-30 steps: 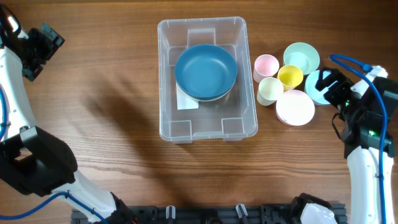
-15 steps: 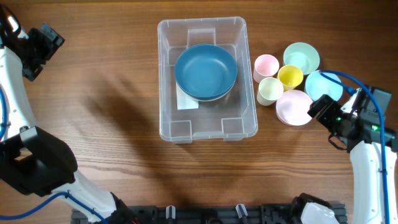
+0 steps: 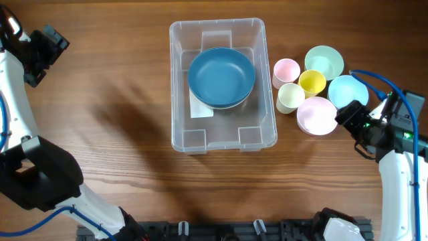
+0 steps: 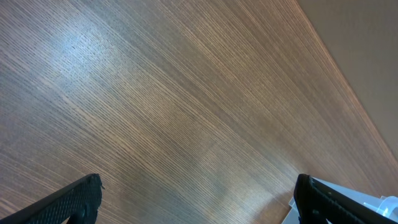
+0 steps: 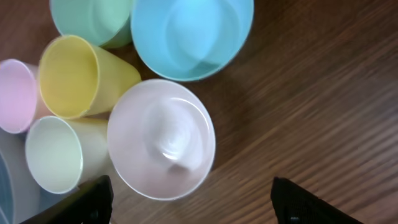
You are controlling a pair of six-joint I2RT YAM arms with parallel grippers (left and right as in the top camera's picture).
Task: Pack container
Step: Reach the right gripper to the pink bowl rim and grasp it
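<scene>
Clear container mid-table, dark blue bowl inside. Clustered just right: pink cup, yellow cup, cream cup, mint bowl, light blue bowl, pale pink bowl. Right gripper beside pale pink bowl, jaws wide, holding nothing. Left gripper far left, likewise wide.

The overhead camera looks straight down on the table from high up, the container mid-frame; the left wrist camera skims bare wood at a slant from close by, with the tips of the left claw in its lower corners. The right wrist camera faces down, close, on the pale pink bowl and light blue bowl; the overhead view shares both, right of the container.
</scene>
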